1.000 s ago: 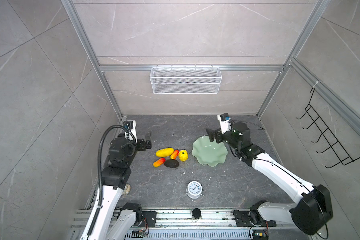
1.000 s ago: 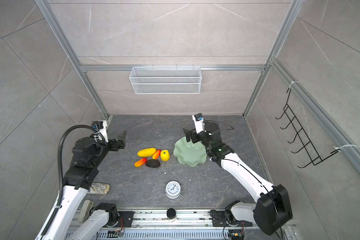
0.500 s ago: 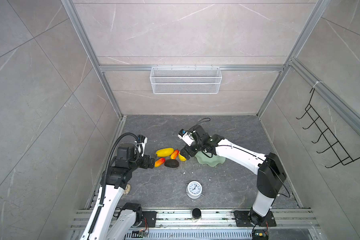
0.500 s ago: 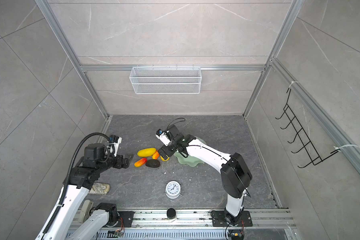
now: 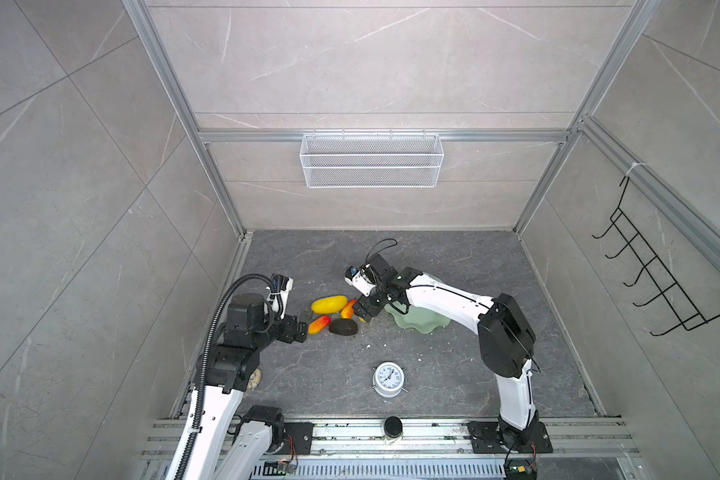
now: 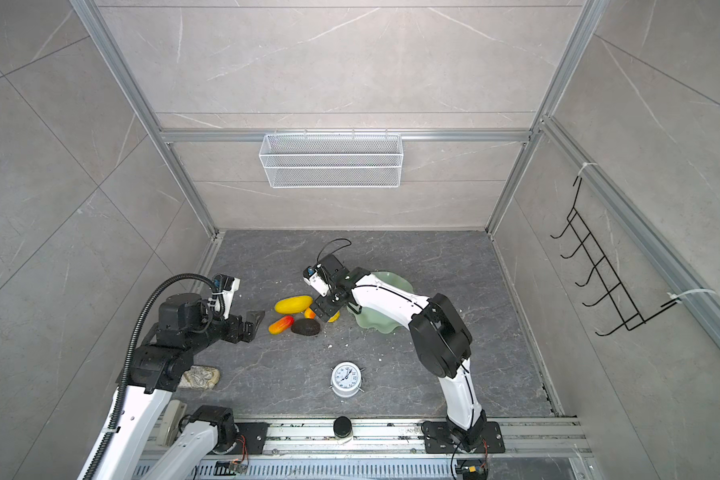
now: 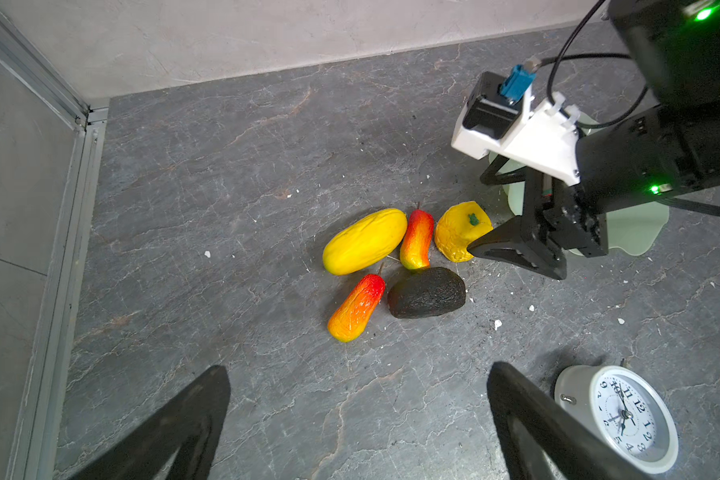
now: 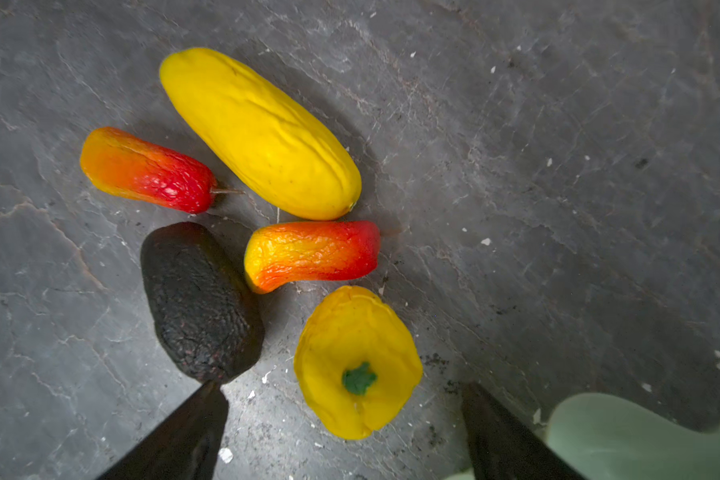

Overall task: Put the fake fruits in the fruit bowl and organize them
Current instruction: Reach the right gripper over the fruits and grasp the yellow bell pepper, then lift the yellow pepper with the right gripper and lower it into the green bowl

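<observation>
the right gripper is seen with jaws spread, straddling the bumpy yellow fruit without clamping it. the left gripper is held wide apart above the floor. all five fake fruits are clustered on the floor, just beside the fruit bowl.

I see 5 fruits with wrinkled, plastic-looking skins, the black one rough and matt; bowl smooth and glossy, floor matt stone, basket wire mesh.
</observation>
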